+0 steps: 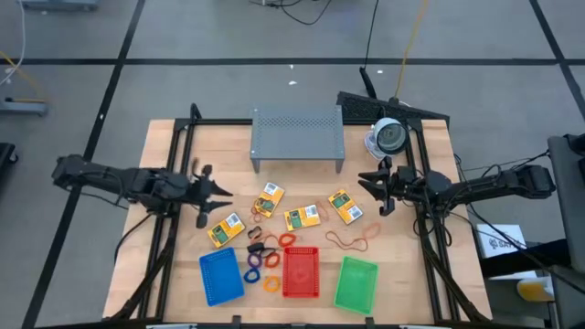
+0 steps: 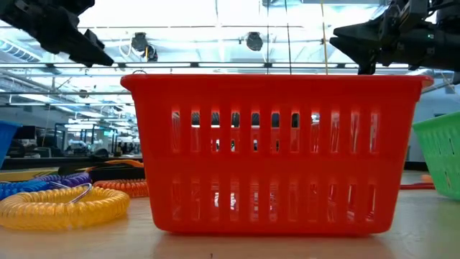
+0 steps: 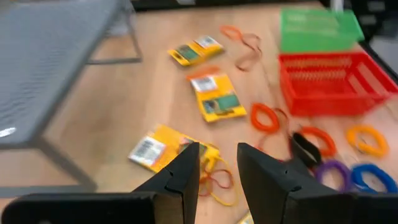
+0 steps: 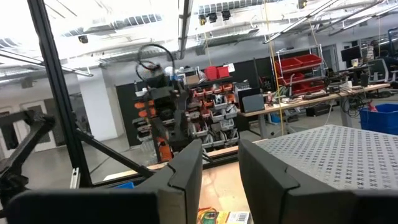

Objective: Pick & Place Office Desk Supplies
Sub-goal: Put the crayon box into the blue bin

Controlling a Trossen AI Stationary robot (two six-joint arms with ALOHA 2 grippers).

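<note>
Several yellow-and-green crayon boxes (image 1: 270,201) (image 1: 226,230) (image 1: 302,217) lie flat on the wooden table. Reddish rubber bands (image 1: 352,239) lie right of them. Coiled rings (image 1: 260,260) and a small dark piece (image 3: 301,146) lie between the boxes and the trays. The blue tray (image 1: 220,276), red tray (image 1: 301,271) and green tray (image 1: 356,283) stand in a row near the front edge. My left gripper (image 1: 215,192) hovers open left of the boxes, above one box (image 3: 165,149). My right gripper (image 1: 370,178) hovers open right of the boxes, beside the grey shelf.
A grey perforated metal shelf (image 1: 297,135) stands on its legs at the table's far middle. A round white-and-grey device (image 1: 390,137) sits at the far right. Black frame rails (image 1: 174,164) run along both sides of the table. Bare wood lies between the shelf and the boxes.
</note>
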